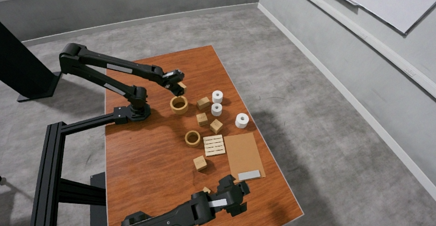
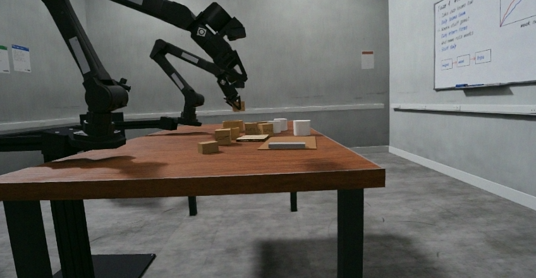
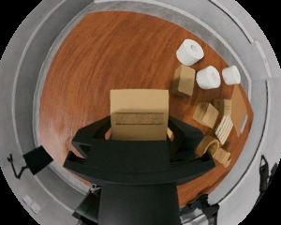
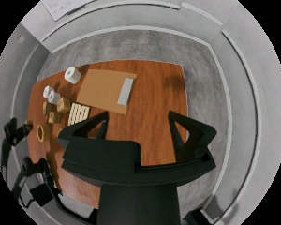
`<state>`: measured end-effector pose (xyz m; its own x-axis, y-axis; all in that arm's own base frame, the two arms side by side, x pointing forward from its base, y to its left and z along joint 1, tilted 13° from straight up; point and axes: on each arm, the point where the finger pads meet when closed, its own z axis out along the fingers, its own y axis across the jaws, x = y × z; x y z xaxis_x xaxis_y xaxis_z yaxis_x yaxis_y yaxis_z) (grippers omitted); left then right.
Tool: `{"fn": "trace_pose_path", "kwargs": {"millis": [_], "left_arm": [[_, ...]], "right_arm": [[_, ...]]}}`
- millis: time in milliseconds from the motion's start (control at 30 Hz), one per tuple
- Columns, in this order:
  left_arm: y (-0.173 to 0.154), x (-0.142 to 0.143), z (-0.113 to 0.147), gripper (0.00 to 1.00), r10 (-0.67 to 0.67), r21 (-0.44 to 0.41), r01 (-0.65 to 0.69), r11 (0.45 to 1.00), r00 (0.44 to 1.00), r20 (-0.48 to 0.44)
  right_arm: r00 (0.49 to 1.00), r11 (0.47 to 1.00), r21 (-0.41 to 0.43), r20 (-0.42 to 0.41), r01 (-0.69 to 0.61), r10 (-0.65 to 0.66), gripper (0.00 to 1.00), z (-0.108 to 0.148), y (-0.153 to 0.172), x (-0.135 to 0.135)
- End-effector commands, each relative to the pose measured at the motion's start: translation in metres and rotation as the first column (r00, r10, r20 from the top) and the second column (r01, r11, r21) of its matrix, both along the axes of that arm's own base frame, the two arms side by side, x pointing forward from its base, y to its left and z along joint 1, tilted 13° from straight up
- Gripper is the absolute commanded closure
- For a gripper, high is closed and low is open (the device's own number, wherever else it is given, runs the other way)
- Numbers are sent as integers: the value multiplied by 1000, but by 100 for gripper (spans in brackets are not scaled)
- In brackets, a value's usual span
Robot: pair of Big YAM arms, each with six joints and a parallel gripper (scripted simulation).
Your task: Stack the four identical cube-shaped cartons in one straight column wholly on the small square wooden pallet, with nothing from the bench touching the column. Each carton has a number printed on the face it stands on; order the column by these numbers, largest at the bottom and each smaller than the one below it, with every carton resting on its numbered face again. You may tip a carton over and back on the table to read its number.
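Presently, the left gripper (image 1: 181, 91) (image 2: 234, 102) (image 3: 139, 113) is partly open, its fingers closed on a carton (image 1: 182, 86) (image 2: 241, 106) (image 3: 139, 105), which is raised above the table (image 1: 146, 156) (image 2: 195, 164) (image 3: 94, 61) (image 4: 155, 94) at upper centre of the top frame. A printed band shows on the carton; its number cannot be read. The right gripper (image 1: 237, 195) (image 2: 242, 76) (image 4: 138, 113), at lower centre of that frame, stands wide open, holding nothing.

The wooden pallet (image 1: 214, 146) (image 2: 252, 138) (image 3: 224, 129) (image 4: 79, 113) lies flat at centre, bearing no carton. Two cartons, one (image 1: 201, 119) just above it and another (image 1: 216, 126) to that one's left, rest on the table. A further carton (image 1: 200, 163) (image 2: 222, 136) sits below left of the pallet. Three white rolls, (image 1: 217, 96) (image 1: 216, 109) (image 1: 241, 120), stand upper right of the cartons.
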<state>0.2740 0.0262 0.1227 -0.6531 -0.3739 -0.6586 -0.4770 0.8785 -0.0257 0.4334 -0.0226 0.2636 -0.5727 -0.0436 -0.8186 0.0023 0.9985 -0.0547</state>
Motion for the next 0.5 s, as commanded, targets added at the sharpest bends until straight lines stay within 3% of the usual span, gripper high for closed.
{"fn": "trace_pose_path", "kwargs": {"millis": [0,133,300,467], "left_arm": [[7,9,5,46,0,15,0,1000,1000,17],[25,14,-3,46,-24,48,24,999,1000,4],[70,30,-5,46,-25,73,23,997,999,36],[104,16,-34,46,-4,50,3,999,1000,14]], "right_arm": [[999,1000,-5,48,2,-2,0,27,-2,8],[999,1000,-5,48,2,-2,0,27,-2,8],[999,1000,-5,48,2,-2,0,27,-2,8],[999,1000,-5,48,2,-2,0,27,-2,8]]}}
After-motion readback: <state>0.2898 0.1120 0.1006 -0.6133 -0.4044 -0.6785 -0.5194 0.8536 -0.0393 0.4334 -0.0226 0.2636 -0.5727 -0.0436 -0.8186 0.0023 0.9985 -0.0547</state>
